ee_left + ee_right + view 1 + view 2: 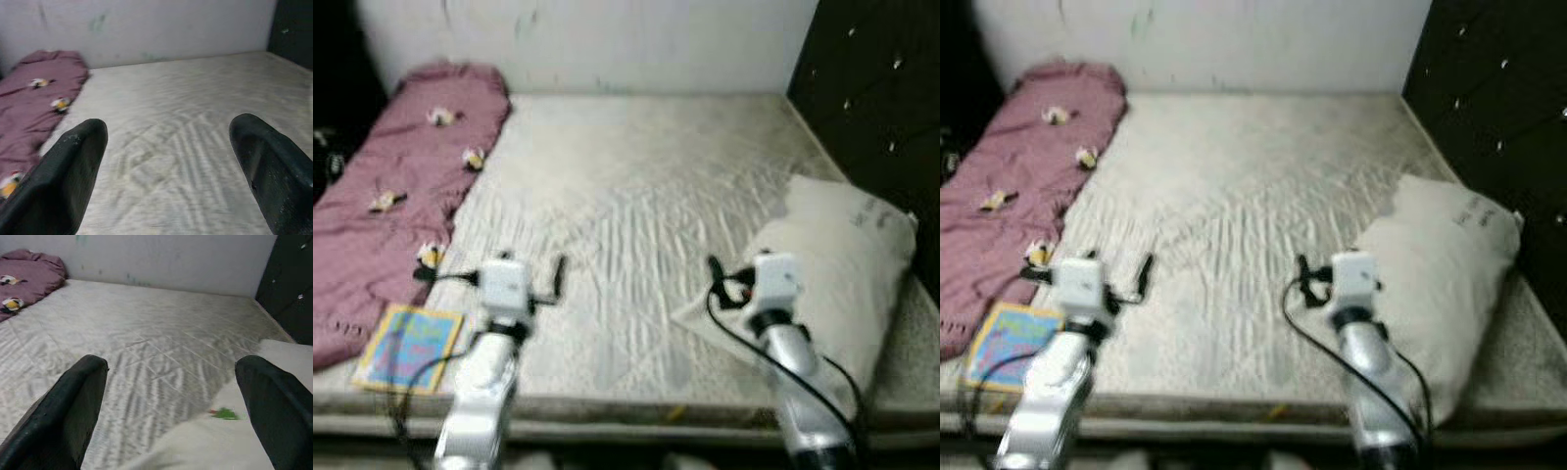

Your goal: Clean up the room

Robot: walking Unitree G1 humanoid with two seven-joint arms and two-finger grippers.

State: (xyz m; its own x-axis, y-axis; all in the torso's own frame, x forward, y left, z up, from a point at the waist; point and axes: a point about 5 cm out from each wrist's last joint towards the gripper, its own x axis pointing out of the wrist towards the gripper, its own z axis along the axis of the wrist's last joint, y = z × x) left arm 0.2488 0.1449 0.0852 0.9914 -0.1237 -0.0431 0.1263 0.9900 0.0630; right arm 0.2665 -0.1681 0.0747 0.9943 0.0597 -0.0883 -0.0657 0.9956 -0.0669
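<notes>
A wide mattress [636, 166] with a pale quilted cover lies in front of me. A mauve blanket [401, 186] with small flower prints lies bunched along its left side. A cream pillow [847, 264] rests at the right edge. A colourful book [409, 348] lies at the front left corner, partly on the blanket. My left gripper [168, 139] hovers open over the front left of the mattress, just right of the book. My right gripper [171, 369] hovers open above the pillow's near left corner, where a small green tag [225, 413] shows. Neither holds anything.
A pale wall [607, 39] runs along the far side of the mattress. A dark tufted panel [881, 78] stands along the right side behind the pillow. The mattress's front edge [636, 411] is close below my arms.
</notes>
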